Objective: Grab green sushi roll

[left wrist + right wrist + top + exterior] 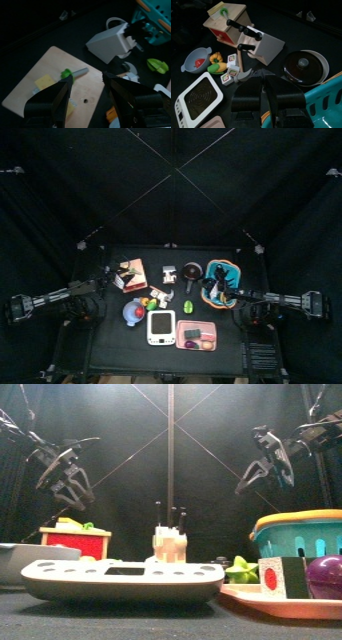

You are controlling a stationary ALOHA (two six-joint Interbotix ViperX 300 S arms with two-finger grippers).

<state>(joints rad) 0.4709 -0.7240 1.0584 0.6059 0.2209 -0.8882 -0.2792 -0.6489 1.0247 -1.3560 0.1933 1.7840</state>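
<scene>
At the far left the left hand [60, 484] hangs high above the surface [114, 343], well clear of everything on it. In its wrist view the two jaws stand wide apart with nothing between them. Below it is the wooden box [74, 540] with a red front. Its flat top carries a small green piece on a grey stub [69, 73] and a yellow slice [44, 82].

In front of the box, near the surface's left edge, sits a shallow bowl [19, 562]. Just to its right lies the white toy cooktop [120, 579], flat, close to the front edge. Behind the cooktop stands the white knife block [167, 544] with dark handles sticking up. A round black pan [194, 271] lies beside the block toward the back. Three small white-faced pieces [235, 72] lie between the block and the cooktop; what they are cannot be told.

Right of the cooktop lies the loose bright green oval piece [241, 569]. Next comes the pink tray [254, 597], and the green sushi roll [273, 576] stands on it, its white face with a red centre turned to the front. A purple ball [325, 576] rests just beside the roll on the same tray. Behind the tray is the teal basket [305, 539] with an orange rim.

The right hand [261, 474] hangs high over the basket, well apart from the roll. Its jaws are only narrowly parted and hold nothing.
</scene>
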